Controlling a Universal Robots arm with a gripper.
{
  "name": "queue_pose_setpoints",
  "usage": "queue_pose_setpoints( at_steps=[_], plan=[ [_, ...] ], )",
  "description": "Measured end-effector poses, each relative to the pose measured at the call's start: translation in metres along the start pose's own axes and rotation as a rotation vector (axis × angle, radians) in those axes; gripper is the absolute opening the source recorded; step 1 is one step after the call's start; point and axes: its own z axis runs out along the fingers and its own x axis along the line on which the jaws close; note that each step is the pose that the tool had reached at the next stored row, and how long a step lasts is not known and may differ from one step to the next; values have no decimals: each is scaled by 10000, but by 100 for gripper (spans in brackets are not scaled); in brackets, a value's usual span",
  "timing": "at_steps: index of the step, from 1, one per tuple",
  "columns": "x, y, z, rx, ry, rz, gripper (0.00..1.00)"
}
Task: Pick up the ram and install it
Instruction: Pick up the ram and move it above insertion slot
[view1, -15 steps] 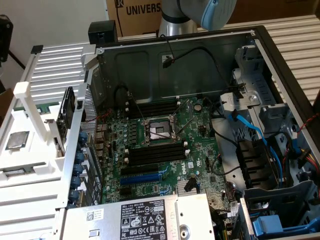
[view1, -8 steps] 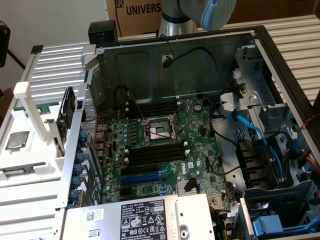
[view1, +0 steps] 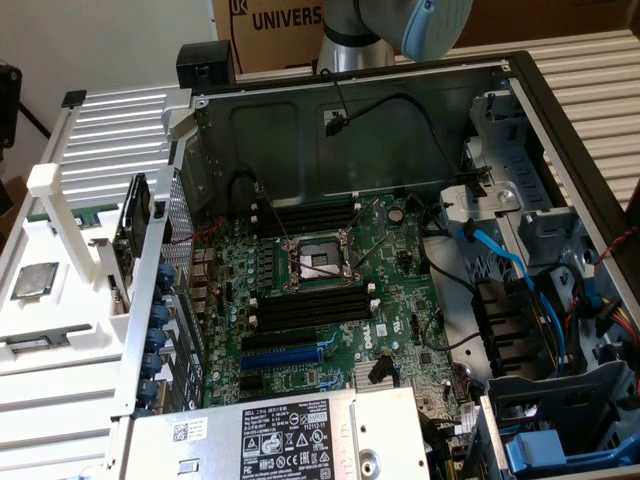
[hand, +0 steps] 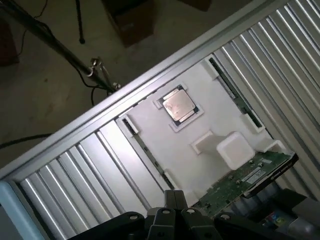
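On the white tray (hand: 152, 132) beside the open case (view1: 280, 130), the wrist view shows one square chip (hand: 177, 105) between two long slots. The ram (hand: 234, 91) stands on edge in one slot and shows as a thin, dark-green strip. The exterior view adds one motherboard (view1: 400, 300), with one socket (view1: 318, 262) between two banks of black slots (view1: 310, 305). The gripper (hand: 170, 200) is fully closed and holds nothing. It hangs over the tray's edge near a green card (hand: 245, 177).
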Motion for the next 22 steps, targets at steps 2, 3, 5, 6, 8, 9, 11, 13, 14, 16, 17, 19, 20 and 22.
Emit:
queue_pose_setpoints(
  at_steps=[2, 3, 5, 6, 8, 9, 11, 13, 14, 16, 17, 19, 20, 22],
  plan=[
    [0, -1, 25, -4, 20, -353, 10],
    [0, -2, 41, -6, 31, -544, 10],
    [1, -4, 70, -10, 53, -914, 10],
    [1, -5, 86, -12, 64, -1099, 10],
    [1, -6, 115, -16, 84, -1463, 10],
    [1, -7, 129, -18, 96, -1642, 10],
    [4, -7, 186, -16, 124, -2216, 10],
    [18, 10, 246, 72, 87, -2642, 10],
    [23, 17, 256, 90, 72, -2676, 10],
    [39, 35, 276, 121, 39, -2721, 10],
    [68, 66, 286, 131, 30, -2757, 10],
    [101, 99, 289, 129, 34, -2795, 10],
    [115, 112, 295, 133, 29, -2816, 10],
    [141, 141, 328, 255, -56, -2902, 10]
  ],
)
